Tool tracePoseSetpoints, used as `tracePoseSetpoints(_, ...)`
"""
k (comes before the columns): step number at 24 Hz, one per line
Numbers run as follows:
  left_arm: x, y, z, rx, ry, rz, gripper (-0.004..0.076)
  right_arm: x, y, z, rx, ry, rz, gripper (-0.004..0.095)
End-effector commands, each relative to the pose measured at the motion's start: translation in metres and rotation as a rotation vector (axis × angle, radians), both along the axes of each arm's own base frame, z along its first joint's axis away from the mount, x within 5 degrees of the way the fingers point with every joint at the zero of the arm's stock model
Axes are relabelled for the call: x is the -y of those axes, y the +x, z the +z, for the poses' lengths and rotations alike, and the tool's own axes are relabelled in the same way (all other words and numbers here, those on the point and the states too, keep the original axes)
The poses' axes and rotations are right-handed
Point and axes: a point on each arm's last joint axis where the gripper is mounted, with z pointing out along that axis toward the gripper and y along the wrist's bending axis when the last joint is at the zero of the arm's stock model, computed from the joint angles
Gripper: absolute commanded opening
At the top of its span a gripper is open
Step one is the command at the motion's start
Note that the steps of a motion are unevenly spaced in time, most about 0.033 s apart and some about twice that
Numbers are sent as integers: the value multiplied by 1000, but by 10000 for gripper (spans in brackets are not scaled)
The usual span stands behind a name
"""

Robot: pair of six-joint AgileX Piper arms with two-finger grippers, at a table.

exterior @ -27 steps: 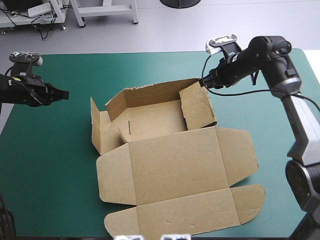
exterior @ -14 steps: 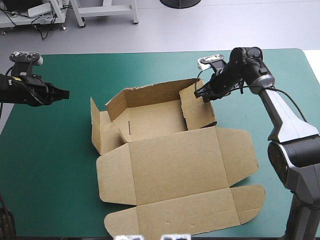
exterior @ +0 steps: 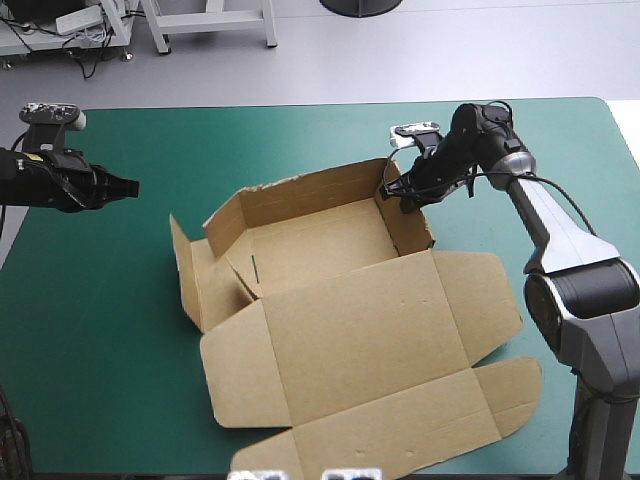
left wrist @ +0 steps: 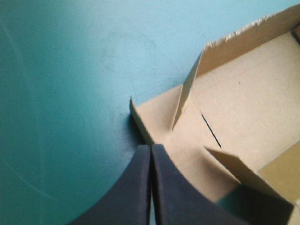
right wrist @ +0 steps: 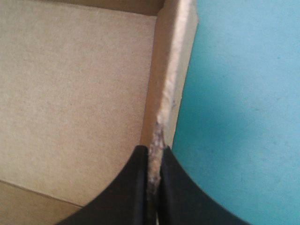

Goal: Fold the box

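The brown box (exterior: 350,320) lies mid-table as an open tray, its lid flat toward the near edge. Its far wall (exterior: 300,192) and right wall (exterior: 408,222) stand up; the left wall (exterior: 190,268) leans outward with a loose flap. My right gripper (exterior: 392,190) is shut on the top edge of the right wall at the far corner. In the right wrist view the board edge (right wrist: 174,70) runs between the gripper (right wrist: 153,151) fingers, the box floor (right wrist: 70,93) beside it. My left gripper (exterior: 130,186) hangs shut over the cover, left of the box (left wrist: 243,93), its fingers (left wrist: 140,173) together at the gripper (left wrist: 151,151) tip.
The teal-green cover (exterior: 100,330) shows in a wide strip left of the box and in a band along the far edge (exterior: 250,125). The lid's side flaps (exterior: 500,380) reach close to the near right part of the table.
My right gripper came in to the left and took the right wall's edge; that wall now stands more upright. The whole box turned and slid a little. The left arm stayed put.
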Motion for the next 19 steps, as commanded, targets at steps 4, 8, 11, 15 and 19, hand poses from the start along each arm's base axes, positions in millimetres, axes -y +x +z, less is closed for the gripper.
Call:
tracePoseSetpoints(4, -5, 9, 20, 186, -5, 89, -10, 1, -22, 82, 181, 103, -1, -5)
tracePoseSetpoints(8, -15, 28, 9, 187, -2, 154, -10, 14, -40, 135, 305, 156, -52, -5)
tracePoseSetpoints(11, -37, 49, -4, 205, -62, 269, -10, 31, -71, 180, 417, 199, -80, -5)
tracePoseSetpoints(15, -69, 64, -21, 203, -243, 305, -10, 54, -113, 225, 542, 236, -123, -5)
tracePoseSetpoints(19, -77, 80, -47, 131, -438, 193, -10, 67, -162, 265, 654, 338, -122, -5)
